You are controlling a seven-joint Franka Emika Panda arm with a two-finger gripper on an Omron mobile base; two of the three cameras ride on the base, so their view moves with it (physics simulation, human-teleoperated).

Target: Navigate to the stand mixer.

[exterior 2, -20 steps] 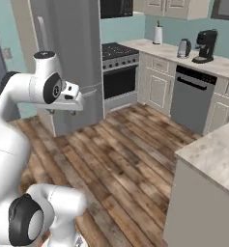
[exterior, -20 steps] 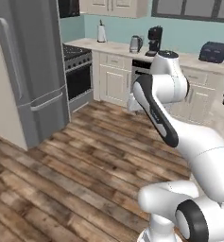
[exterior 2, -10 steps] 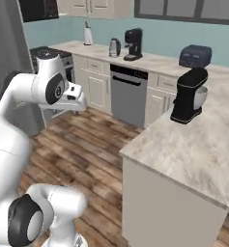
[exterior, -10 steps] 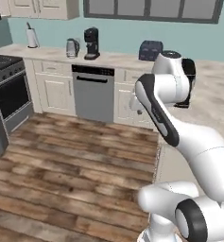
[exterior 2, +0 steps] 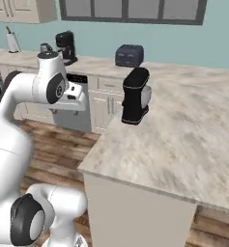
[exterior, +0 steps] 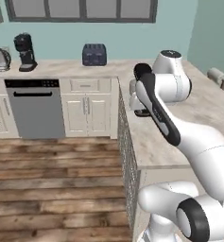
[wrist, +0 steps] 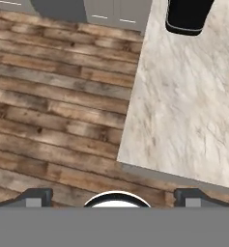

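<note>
The pincer (exterior 2: pixel 79 92) is hanging in front of the robot's chest, out over the wood floor (wrist: pixel 58 111) just beside the corner of the marble peninsula (exterior 2: pixel 193 140). Its two dark fingertips (wrist: pixel 36 197) are sitting far apart at the bottom of the hand view, so the jaws are standing wide with nothing between them; it is carrying nothing.

From there, the stand mixer (exterior 2: pixel 134 95) is standing on the peninsula near its edge on the floor side, black head up and pale bowl tucked under it. In the hand view its black base (wrist: pixel 187 17) is peeking in at the top, on the marble. In the left base view the robot's own arm is covering most of it. Behind, along the wall counter, the blue toaster (exterior 2: pixel 128 55) and the coffee machine (exterior 2: pixel 65 46) are sitting well apart from it, with the dishwasher (exterior: pixel 35 108) below.

The driving step looks to be still under way: the base is still off the peninsula's end with the mixer near and ahead. What is left, I'd judge, is a drive along the peninsula's floor side and a right turn to face the mixer, keeping the arm off the countertop's corner.
</note>
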